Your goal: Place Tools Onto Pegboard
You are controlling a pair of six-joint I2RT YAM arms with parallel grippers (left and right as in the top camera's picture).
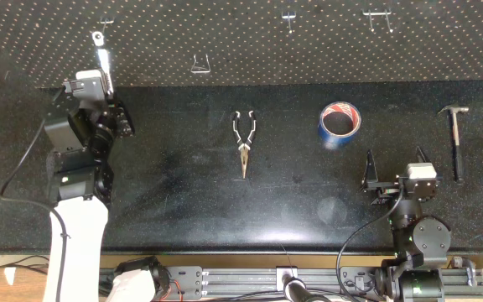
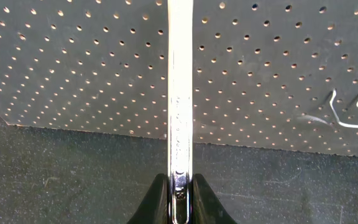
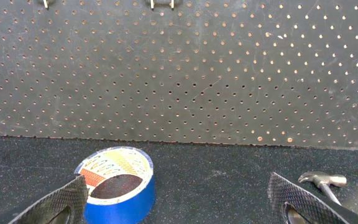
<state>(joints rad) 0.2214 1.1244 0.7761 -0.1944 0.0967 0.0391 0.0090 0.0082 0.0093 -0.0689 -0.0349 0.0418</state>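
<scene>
Left tool [image 2: 179, 190] clamped on wrench [image 2: 180, 93] before pegboard [image 2: 73, 62]; right tool [image 3: 182, 202] wide apart, empty.

One wrench [image 1: 104, 63], one pliers [image 1: 243, 148], one tape roll [image 1: 332, 139], one hammer [image 1: 456, 147] (four tools altogether).

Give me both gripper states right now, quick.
Left gripper: closed, holding the wrench.
Right gripper: open, holding nothing.
</scene>
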